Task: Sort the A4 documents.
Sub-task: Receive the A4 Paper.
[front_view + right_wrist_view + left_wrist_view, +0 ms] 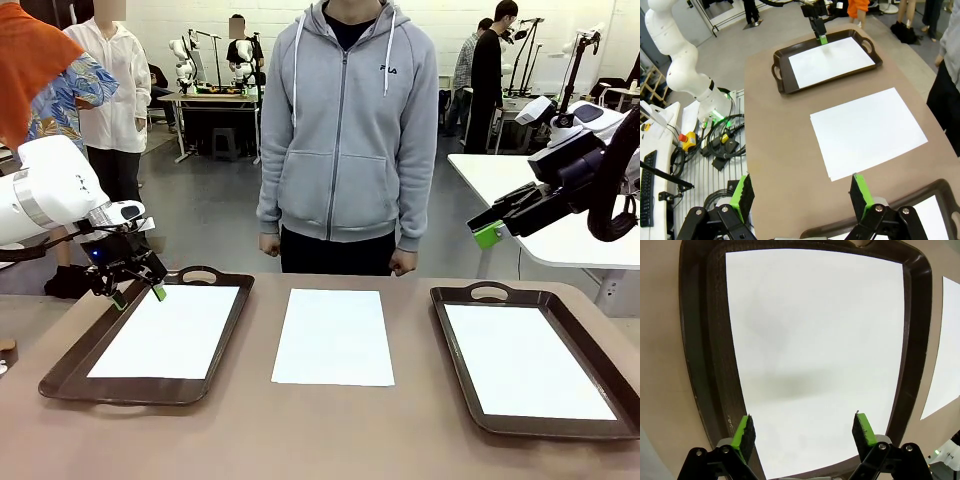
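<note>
Three white A4 documents are in view. One sheet (pixel 165 332) (pixel 815 355) (pixel 830 61) lies in the left brown tray (pixel 70 372). Another sheet (pixel 333 336) (pixel 867 131) lies bare on the table's middle. The third sheet (pixel 525 362) lies in the right tray (pixel 458 360). My left gripper (pixel 138 294) (pixel 805 432) hovers open over the far left corner of the left tray, nothing between its green pads. My right gripper (pixel 490 236) (pixel 802 196) hangs open and empty, raised above the table's right side, near the right tray's (pixel 920 197) far edge.
A person in a grey hoodie (pixel 347 130) stands at the far edge, hands down by the sides. The brown tabletop (pixel 330 430) shows between and in front of the trays. Cables and a robot base (pixel 705 95) sit beyond the table's side.
</note>
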